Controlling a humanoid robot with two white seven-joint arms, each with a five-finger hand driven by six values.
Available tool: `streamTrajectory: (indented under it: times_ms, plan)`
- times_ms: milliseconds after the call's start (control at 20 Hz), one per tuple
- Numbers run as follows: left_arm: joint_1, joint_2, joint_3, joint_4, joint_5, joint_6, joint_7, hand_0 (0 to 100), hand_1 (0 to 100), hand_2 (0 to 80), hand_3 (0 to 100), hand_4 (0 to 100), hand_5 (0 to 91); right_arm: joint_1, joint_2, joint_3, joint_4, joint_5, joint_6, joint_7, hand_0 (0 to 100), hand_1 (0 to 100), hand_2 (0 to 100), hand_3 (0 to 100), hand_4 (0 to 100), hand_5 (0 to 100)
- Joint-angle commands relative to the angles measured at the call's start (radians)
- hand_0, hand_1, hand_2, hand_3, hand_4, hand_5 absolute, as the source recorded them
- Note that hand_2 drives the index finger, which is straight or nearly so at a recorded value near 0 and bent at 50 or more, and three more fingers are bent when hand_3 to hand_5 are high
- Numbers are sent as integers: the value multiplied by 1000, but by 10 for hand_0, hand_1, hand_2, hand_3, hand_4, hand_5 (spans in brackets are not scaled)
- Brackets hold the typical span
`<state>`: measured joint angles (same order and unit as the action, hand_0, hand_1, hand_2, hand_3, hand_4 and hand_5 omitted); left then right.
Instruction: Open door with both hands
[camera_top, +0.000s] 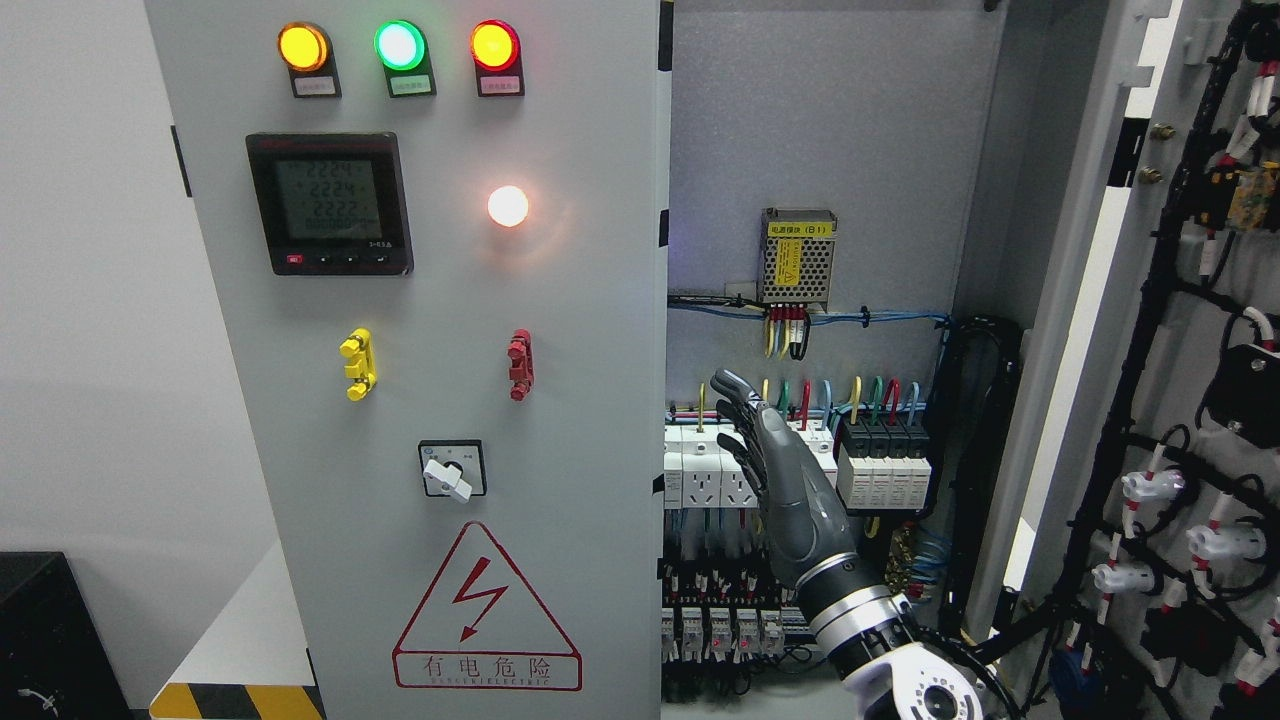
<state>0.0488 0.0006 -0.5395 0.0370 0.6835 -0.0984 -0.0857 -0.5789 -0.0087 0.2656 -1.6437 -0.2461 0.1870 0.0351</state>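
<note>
At right, door (1180, 400) wide open

Showing matt grey painted metal on the left door (560, 420), smooth, catching a soft glow. Right hand (775, 470) looking like dark grey semi-gloss plastic, wrist cuff (855, 610) shining as polished metal. Just behind the fingers (735, 400), white power sockets reading as smooth glossy plastic; above the fingers, power supply (798, 255) wearing a perforated bare-metal cover with a yellow paper-like label. Right of the fingers, open door (1075, 330) appearing matt painted metal, black cable conduit (1130, 380) looking ribbed and dull.
</note>
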Motion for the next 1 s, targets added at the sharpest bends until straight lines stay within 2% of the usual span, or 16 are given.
streamTrajectory:
  times_ms: [0,200,300,351,651,801,951]
  plan:
    - [0,12,-2,0,-7,-1,-3,0,0,0,0,0,0,-29,-28,3,53,-77,0,0,0,0,0,0,0,0]
    - [0,9,0,0,-10,-1,-3,0,0,0,0,0,0,-30,-54,3,53,-93,0,11,0,0,0,0,0,0]
    - [0,9,0,0,-10,-1,-3,0,0,0,0,0,0,-35,-63,3,54,-99,0,67,0,0,0,0,0,0]
    - [0,9,0,0,-10,-1,-2,0,0,0,0,0,0,-35,-65,3,56,-99,0,80,0,0,0,0,0,0]
    - [0,9,0,0,-12,0,0,0,0,0,0,0,0,-64,-68,1,108,-125,0,85,0,0,0,0,0,0]
    - [0,7,0,0,-12,0,6,0,0,0,0,0,0,-68,-91,3,111,-145,2,86,0,0,0,0,0,0]
    - [0,7,1,1,-10,0,6,0,0,0,0,0,0,-73,-100,6,113,-192,43,86,0,0,0,0,0,0]
